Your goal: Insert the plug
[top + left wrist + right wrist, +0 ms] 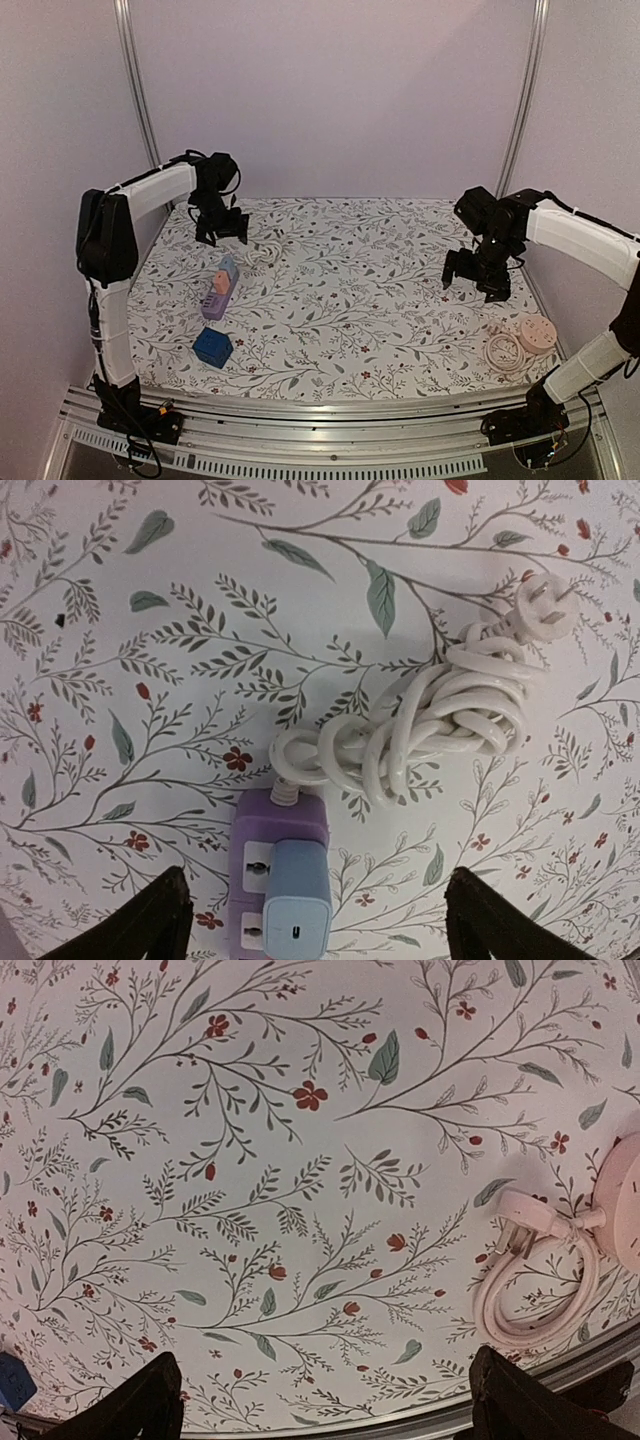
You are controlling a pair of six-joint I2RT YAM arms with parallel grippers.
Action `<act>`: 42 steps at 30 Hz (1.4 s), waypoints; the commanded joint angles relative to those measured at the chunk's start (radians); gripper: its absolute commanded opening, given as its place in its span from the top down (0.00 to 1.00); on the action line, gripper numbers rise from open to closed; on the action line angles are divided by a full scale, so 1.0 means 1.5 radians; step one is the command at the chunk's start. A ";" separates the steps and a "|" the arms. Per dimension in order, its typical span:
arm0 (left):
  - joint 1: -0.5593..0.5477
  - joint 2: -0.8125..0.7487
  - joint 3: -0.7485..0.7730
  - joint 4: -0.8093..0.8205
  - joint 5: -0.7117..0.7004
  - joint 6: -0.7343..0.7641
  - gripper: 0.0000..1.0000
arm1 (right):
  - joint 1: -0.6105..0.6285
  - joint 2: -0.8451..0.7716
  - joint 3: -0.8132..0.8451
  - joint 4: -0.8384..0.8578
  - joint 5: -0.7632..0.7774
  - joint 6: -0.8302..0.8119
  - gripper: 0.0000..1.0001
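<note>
Plug status: light blue plug [297,905] sits on the purple power strip [262,825], at the end where the strip's cord comes out. Body looks flush on the strip face; socket holes show just left of it. Left gripper [222,228] hovers above that end of the strip in the upper left of the top view, fingers [150,925] spread wide at the bottom corners of the wrist view, gripping nothing and touching neither plug nor strip. White cord [430,725] is bundled in a loose coil just above and right of the strip, its own white plug [540,615] lying free at upper right, prongs pointing up-right. Top view also shows an orange plug [219,284] on the strip, right next to the blue one on the lower side, and a blue cube [212,347] lower in the frame, apart from the strip. Right gripper [475,280] hangs over the right side of the table, fingers apart, empty. Lower right of the frame: round pink socket block [538,334] with its pink cord [503,353] looped beside it, touching; pink plug [525,1210] lies on the flowered cloth [380,300].
</note>
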 commanded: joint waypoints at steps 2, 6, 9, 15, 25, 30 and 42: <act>0.005 -0.070 0.035 -0.020 0.012 0.003 0.12 | -0.050 -0.049 -0.092 -0.006 -0.015 0.035 0.01; 0.000 -0.103 0.015 -0.021 0.042 -0.018 0.13 | -0.083 -0.068 -0.182 0.034 -0.079 0.045 0.01; -0.010 -0.134 -0.010 -0.018 0.046 -0.032 0.16 | -0.098 -0.081 -0.244 0.073 -0.123 0.059 0.02; -0.035 -0.198 -0.048 -0.020 0.043 -0.039 0.15 | -0.104 -0.080 -0.306 0.122 -0.137 0.071 0.04; -0.043 -0.341 -0.185 -0.002 0.023 -0.066 0.01 | -0.124 -0.034 -0.331 0.190 -0.080 0.047 0.11; -0.043 -0.391 -0.229 -0.006 0.021 -0.073 0.00 | -0.127 0.007 -0.329 0.203 -0.060 0.028 0.13; -0.047 -0.468 -0.293 -0.027 0.019 -0.103 0.01 | -0.130 0.067 -0.312 0.222 -0.035 -0.016 0.44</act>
